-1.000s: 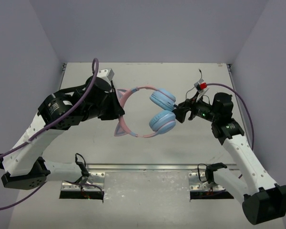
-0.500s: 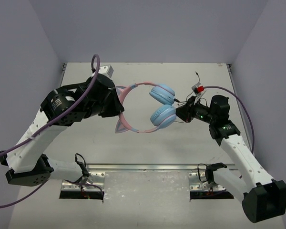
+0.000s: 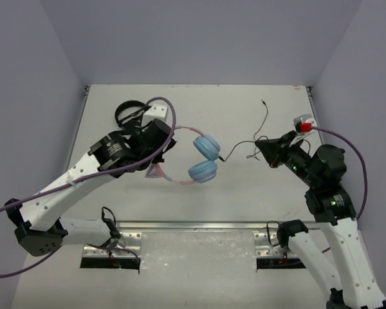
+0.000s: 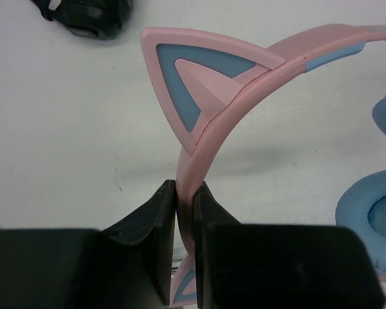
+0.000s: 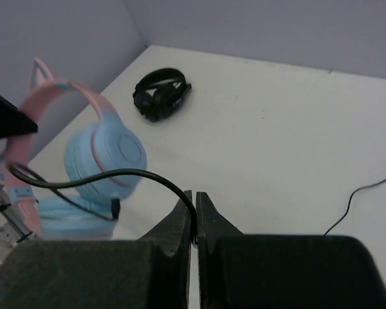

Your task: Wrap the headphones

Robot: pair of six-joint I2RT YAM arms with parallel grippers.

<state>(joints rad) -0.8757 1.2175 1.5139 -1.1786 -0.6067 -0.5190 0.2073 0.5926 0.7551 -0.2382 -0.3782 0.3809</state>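
Note:
The headphones [image 3: 204,147], with a pink cat-ear headband [image 4: 244,71] and light blue ear cups, hang above the table left of centre. My left gripper [image 4: 185,193] is shut on the headband just below one cat ear, and it shows from above [image 3: 156,154] at the band's left side. The thin black cable [image 3: 241,145] runs from the upper ear cup rightward to my right gripper [image 3: 262,148]. In the right wrist view that gripper [image 5: 193,206] is shut on the cable [image 5: 116,174], which arcs over from the ear cups [image 5: 106,151]. The cable's free end [image 3: 264,106] lies on the table behind.
An all-black pair of headphones [image 3: 128,112] lies at the back left, close behind my left arm; it also shows in the wrist views [image 5: 159,93] [image 4: 83,16]. The white table [image 3: 199,103] is walled on three sides. A loose cable loop [image 5: 367,190] trails on the right.
My right gripper has closed on the cable and pulled back to the right, drawing it out. The left arm carried the headphones left and lower, uncovering the black headphones.

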